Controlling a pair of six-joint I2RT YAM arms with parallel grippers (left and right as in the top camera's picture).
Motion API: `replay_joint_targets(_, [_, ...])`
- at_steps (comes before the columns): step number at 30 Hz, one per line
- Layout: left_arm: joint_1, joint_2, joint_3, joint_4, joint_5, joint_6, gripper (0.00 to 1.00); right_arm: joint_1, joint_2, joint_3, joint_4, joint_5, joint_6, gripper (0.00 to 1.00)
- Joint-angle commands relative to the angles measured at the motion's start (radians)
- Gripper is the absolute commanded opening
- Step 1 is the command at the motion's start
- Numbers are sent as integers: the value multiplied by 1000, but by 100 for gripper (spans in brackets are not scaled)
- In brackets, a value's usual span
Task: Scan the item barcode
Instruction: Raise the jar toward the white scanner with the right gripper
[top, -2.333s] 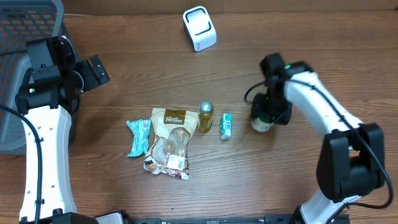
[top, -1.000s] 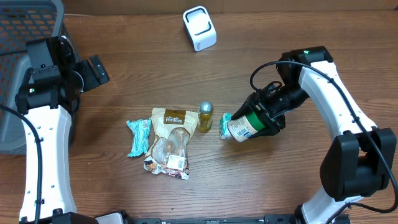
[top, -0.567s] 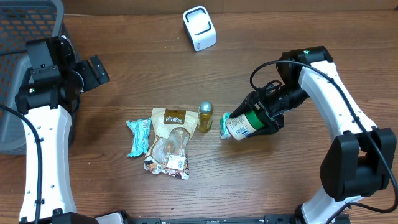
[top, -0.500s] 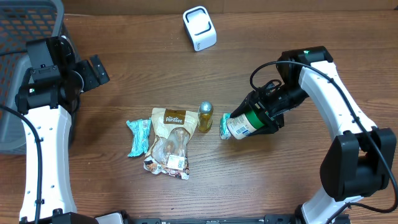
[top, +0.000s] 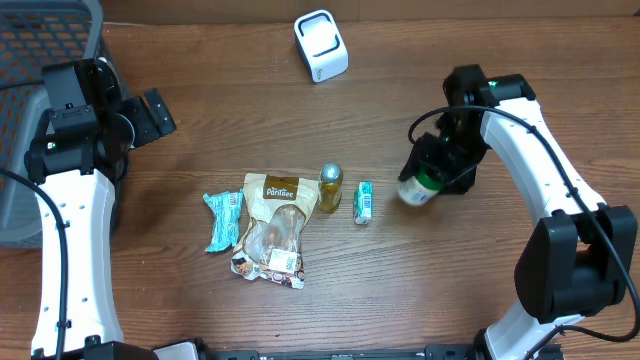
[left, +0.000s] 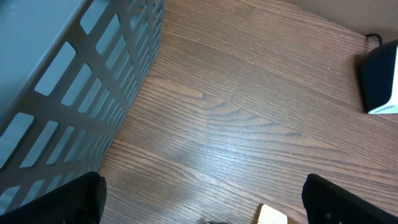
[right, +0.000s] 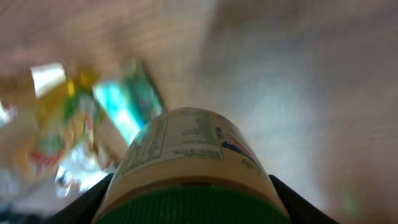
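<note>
**Pulled back from the carton, not yet at the scanner**

Since a second ago: swung the bottle (top: 417, 189) up and rightward, away from the small green carton (top: 362, 201) formerly almost touching its end. Also turned it from label-up to nearly end-on under the overhead camera. Now holding it right of centre in the frame, clamped at a middling width in the right gripper (top: 438, 172). Cannot tell whether resting on the wood or just above.

Reads as a re-aim rather than a scan. Well apart from the scanner (top: 321, 45) at upper centre, with no label face turned that way. Probably calls for a carry toward the upper left and a roll to bring the barcode round.

Seen from the right wrist: round body, pale cream, green lid nearest the lens, white label with fine print and a blue-and-red mark. No barcode made out on the side shown, and much blur behind. Rigid and smooth, so likely to spin under a loose grip.

At upper left: left gripper (top: 154, 112) spread wide, holding nothing, beside the grey basket (top: 40, 60).
</note>
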Motion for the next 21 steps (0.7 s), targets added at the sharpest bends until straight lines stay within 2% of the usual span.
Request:
replay_joint_targets(1, [-2, -6, 23, 0, 1, 19, 100, -1, -9, 19, 96, 114, -1, 22])
replay_joint_targets(3, [-2, -6, 23, 0, 1, 19, 100, -1, -9, 19, 172, 118, 0, 7])
replay_joint_targets(5, [-2, -6, 23, 0, 1, 19, 100, -1, -10, 23, 241, 96, 0, 4])
replay_joint_targets(8, [-2, -6, 23, 0, 1, 19, 100, -1, -10, 68, 283, 90, 11, 4])
replay_joint_targets(14, [-2, -6, 23, 0, 1, 19, 100, 19, -10, 305, 166, 90, -2, 4])
replay_joint_targets(16, [-2, -6, 23, 0, 1, 19, 100, 47, -10, 389, 157, 90, -71, 4])
replay_joint_targets(21, [-2, -6, 23, 0, 1, 19, 99, 124, -5, 410, 290, 111, -132, 4])
